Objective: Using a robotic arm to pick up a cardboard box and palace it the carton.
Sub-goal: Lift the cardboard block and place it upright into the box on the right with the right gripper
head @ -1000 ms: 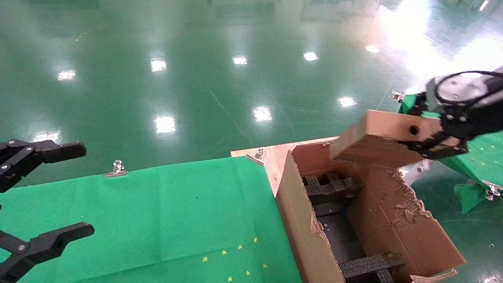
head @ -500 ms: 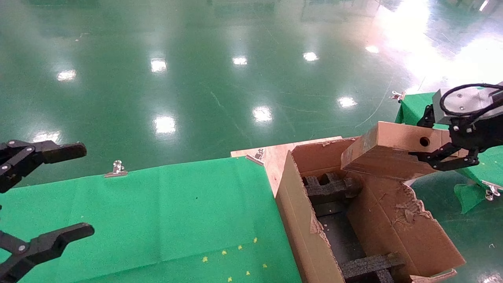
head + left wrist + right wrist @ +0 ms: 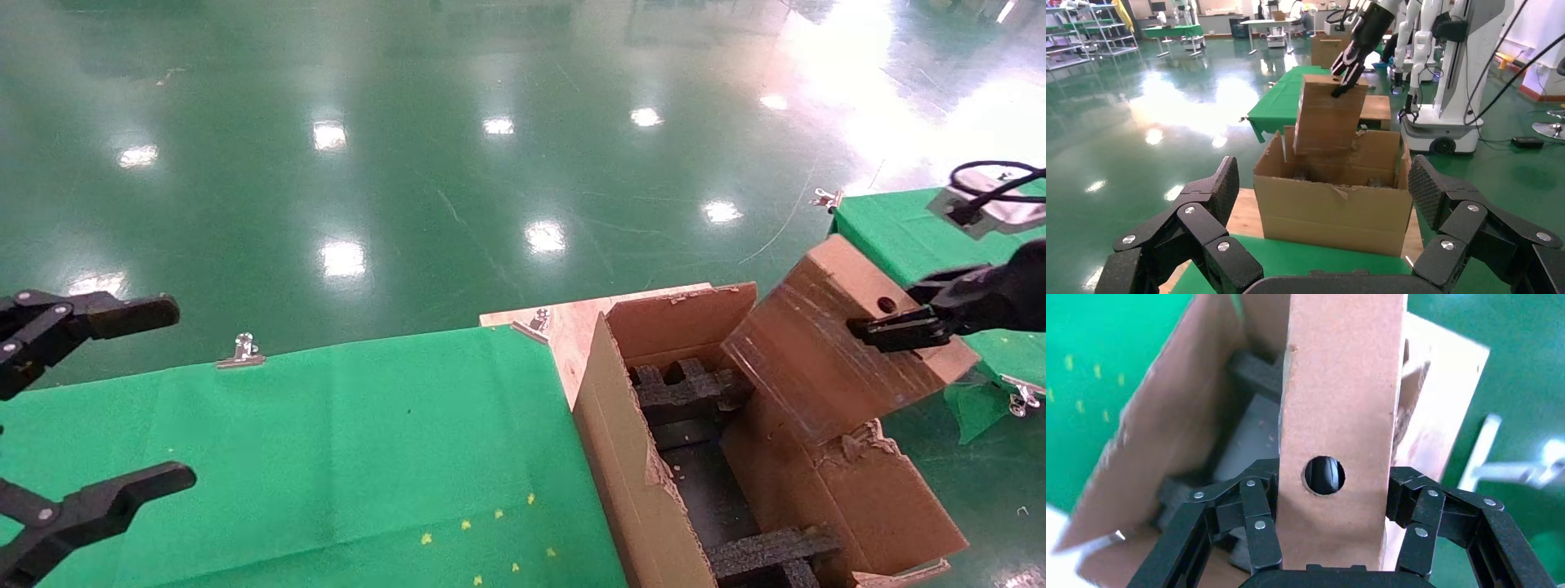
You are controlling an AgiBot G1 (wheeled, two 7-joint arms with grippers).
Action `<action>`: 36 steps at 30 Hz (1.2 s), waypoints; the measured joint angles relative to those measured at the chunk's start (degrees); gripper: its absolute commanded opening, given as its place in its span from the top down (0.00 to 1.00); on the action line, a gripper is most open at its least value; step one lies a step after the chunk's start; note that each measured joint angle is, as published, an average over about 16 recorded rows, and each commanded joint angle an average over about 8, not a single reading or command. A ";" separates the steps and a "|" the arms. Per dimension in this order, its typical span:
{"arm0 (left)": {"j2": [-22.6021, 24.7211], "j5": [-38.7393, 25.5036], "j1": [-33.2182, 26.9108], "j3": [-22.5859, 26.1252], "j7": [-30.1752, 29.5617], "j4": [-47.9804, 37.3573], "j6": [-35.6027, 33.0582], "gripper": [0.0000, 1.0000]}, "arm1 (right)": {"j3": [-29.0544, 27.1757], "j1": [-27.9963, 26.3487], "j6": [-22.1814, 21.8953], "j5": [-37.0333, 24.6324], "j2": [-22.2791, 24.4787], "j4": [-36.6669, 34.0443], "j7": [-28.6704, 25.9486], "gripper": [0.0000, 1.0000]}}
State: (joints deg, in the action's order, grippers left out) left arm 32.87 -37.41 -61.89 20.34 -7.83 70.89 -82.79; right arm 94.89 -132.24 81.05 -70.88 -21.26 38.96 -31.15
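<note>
While my left tool (image 3: 106,400) waits spread wide over the green worktop (image 3: 327,441), I see the carton (image 3: 629,482) beyond it, and my right tool (image 3: 1327,523) clamps the cardboard box (image 3: 825,351), tilted above the carton's far end.

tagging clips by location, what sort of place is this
Probably a robot lab or factory hall: glossy green floor, other white robots behind, work tables in green cloth. The right gripper holds a box over the carton.
</note>
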 measured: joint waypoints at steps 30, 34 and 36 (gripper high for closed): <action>-0.01 0.00 0.01 0.00 0.00 -0.02 0.01 0.00 | 4.18 10.78 -13.24 0.17 1.80 5.83 -20.38 1.00; -0.01 0.00 0.01 0.00 0.00 -0.02 0.01 0.00 | 5.00 12.93 -16.05 -0.01 1.59 7.68 -22.99 1.00; -0.01 0.00 0.01 0.00 0.00 -0.02 0.01 0.00 | 5.40 14.00 -17.48 -0.13 1.37 8.46 -24.14 1.00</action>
State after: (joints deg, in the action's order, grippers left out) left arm 32.86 -37.41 -61.88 20.35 -7.83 70.87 -82.78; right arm 100.29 -118.24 63.57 -71.01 -19.89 47.41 -55.29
